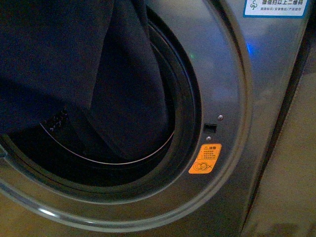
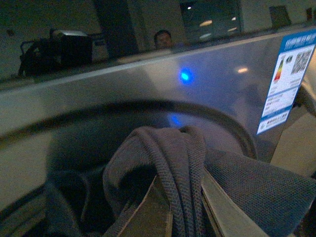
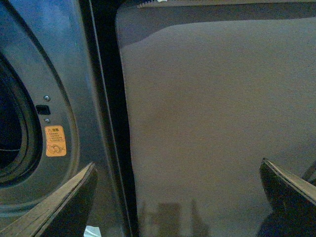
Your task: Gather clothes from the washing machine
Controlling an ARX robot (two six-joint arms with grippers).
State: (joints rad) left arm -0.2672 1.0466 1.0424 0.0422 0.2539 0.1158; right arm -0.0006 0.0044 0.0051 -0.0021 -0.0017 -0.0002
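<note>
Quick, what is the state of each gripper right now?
The left gripper is closed on the clothes.
The right gripper is open, holding nothing.

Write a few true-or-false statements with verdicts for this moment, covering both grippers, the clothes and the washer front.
1. The left gripper is shut on a bunched fold of the clothes. True.
2. The right gripper holds a piece of fabric. False: its jaws stand open with nothing between them.
3. An orange sticker sits on the washing machine front, beside the drum mouth. True.
4. No fabric shows at the drum mouth. False: in the front view the dark clothes hang across its upper left part.
5. The clothes are bright red. False: they look dark navy to black.
</note>
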